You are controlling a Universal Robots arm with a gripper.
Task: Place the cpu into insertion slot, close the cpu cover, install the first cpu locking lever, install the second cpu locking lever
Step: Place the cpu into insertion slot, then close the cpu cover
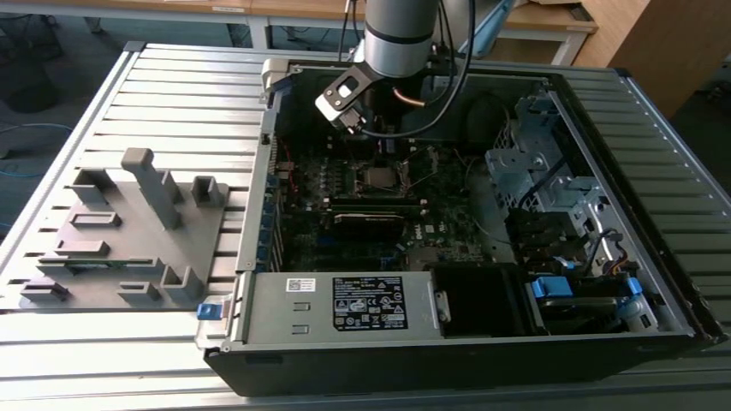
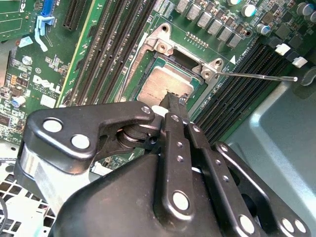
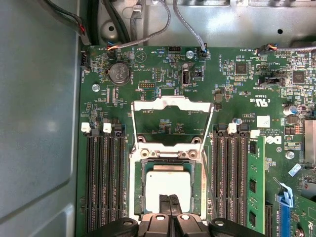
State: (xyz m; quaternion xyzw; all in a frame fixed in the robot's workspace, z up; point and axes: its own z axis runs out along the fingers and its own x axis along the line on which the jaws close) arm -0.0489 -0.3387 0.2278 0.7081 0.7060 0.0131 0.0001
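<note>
The gripper (image 3: 170,198) has its two black fingers (image 3: 164,202) drawn together, with only a hairline seam between the flat tips and nothing clamped in them. In both wrist views the tips sit over one edge of the cpu (image 3: 168,185), and it cannot be told whether they actually press on the metal. The cpu lies flat inside the insertion slot (image 3: 142,187). It is a small square with a dull, brushed silver-grey top and rounded corners, framed by the socket's dark border and thin metal rim. The cpu cover (image 3: 170,102) is swung open on its hinge beside the slot. It is a thin, bright stamped-steel frame, and the green board shows through its large window. In the second wrist view the gripper (image 2: 174,98) shows as matte black linkage bars joined by shiny round pins. Near the slot's corner bracket a locking lever (image 2: 256,76), a thin straight wire rod, stands out from the socket, unlatched. Long, narrow black memory slots (image 3: 103,182) with white end clips run along both sides of the socket. A round coin battery (image 3: 119,73) sits on the glossy green motherboard (image 3: 232,98). In the exterior view the grey cylindrical arm (image 1: 400,34) reaches down into the open computer case (image 1: 639,282), which lies on a ribbed metal table (image 1: 194,103).
</note>
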